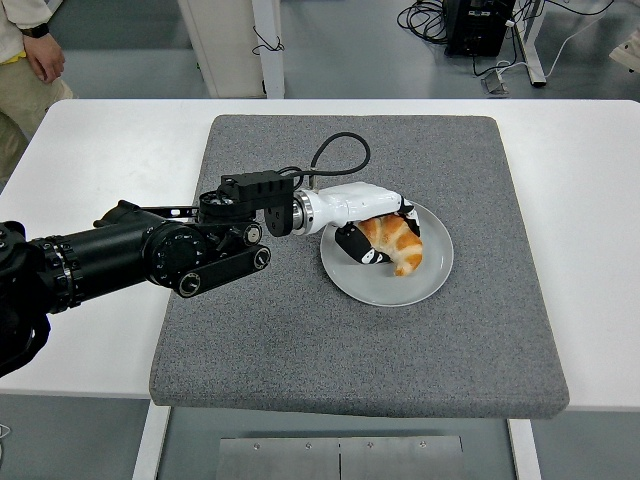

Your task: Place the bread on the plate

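Cabling [335, 150] loops up in a black arc from the wrist of the left hand [365, 215] and curves over the grey mat [300, 330], just behind the plate [425, 285]. The mat is a thick, felt-like square with rounded corners, laid on the white table [90, 160], whose smooth surface is exposed on both sides of it. At the top left corner, beyond the table's far edge, part of a person [25, 60] is seen, with one hand hanging beside light trousers. Behind the table a pale post [235, 45] stands on the grey floor, and at the top right dark equipment [480, 25] with tangled wires is visible.

The plate is round, shallow and pale grey, set on the mat's right half. On it the bread [400, 243] is found, a golden-brown croissant of curved shape with a glossy crust, lying across the plate's upper middle part. The rest of the plate's surface is bare.

The left arm [130, 255] is extended from the left edge across the mat; it is black and cylindrical, with a white shell at the hand. The black fingers [357, 247] are closed around the croissant's left end, so the bread is grasped while it rests on the plate. Nothing is placed between the arm and the plate.
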Motion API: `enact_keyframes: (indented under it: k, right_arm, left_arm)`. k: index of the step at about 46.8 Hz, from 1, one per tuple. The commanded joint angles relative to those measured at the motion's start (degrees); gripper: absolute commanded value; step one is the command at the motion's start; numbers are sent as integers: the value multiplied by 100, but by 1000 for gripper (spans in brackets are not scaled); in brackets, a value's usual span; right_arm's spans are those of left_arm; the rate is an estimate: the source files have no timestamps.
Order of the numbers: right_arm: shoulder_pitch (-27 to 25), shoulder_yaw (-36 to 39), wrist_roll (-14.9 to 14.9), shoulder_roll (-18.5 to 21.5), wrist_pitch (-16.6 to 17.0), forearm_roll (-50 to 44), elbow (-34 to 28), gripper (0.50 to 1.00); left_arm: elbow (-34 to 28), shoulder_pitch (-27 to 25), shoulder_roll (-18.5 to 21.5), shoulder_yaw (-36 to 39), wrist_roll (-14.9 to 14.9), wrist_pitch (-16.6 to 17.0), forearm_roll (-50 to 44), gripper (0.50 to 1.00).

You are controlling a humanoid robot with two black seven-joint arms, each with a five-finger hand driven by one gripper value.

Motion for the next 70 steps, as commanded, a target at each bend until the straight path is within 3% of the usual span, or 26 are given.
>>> enact_keyframes:
  k: [1,20,45,70]
  right_arm:
    - [0,0,0,0,2,0,0,1000]
    - [0,0,0,0,2,0,0,1000]
    - [0,0,0,0,2,0,0,1000]
    - [0,0,0,0,2,0,0,1000]
  left_arm:
    - [-27,-33,0,10,3,-14,-127,966]
    - [-423,-305,254,-33,-6,-145,-259,969]
    - [-695,-1008,720,-472,3,-505,-1875,969]
    - [-677,-947,1309,-1272,-24,-1016,-3677,969]
